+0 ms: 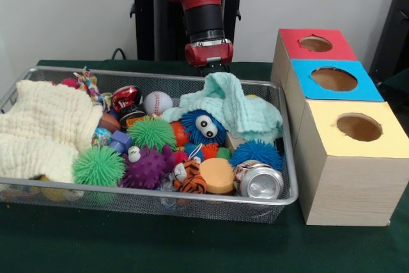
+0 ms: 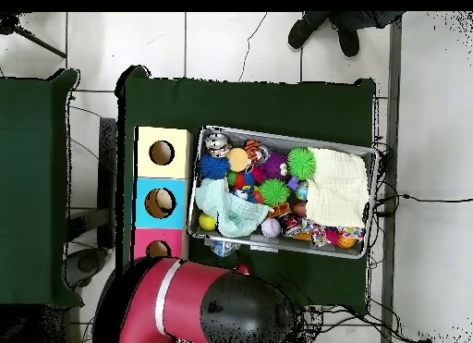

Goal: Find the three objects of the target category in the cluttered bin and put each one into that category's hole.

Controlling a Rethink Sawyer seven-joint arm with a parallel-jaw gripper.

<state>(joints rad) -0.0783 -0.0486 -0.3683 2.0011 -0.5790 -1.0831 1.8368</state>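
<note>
In the front view, the bin (image 1: 289, 158) is sitting left of three boxes (image 1: 345, 158) lined front to back — touching them or just beside. Inside, a cloth (image 1: 45, 129) is lying left, a can (image 1: 259, 180) front right, a baseball (image 1: 158, 102) behind — another cloth (image 1: 239, 110) is draping the back right.

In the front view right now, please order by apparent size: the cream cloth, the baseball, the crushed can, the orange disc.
1. cream cloth
2. crushed can
3. orange disc, nearly the can's size, so unsure
4. baseball, smallest, though farther from the camera

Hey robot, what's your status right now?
Gripper low behind the bin, fingers hidden. Bin full of toys; nothing picked. Mint cloth and cream cloth cover part of the pile.
</note>
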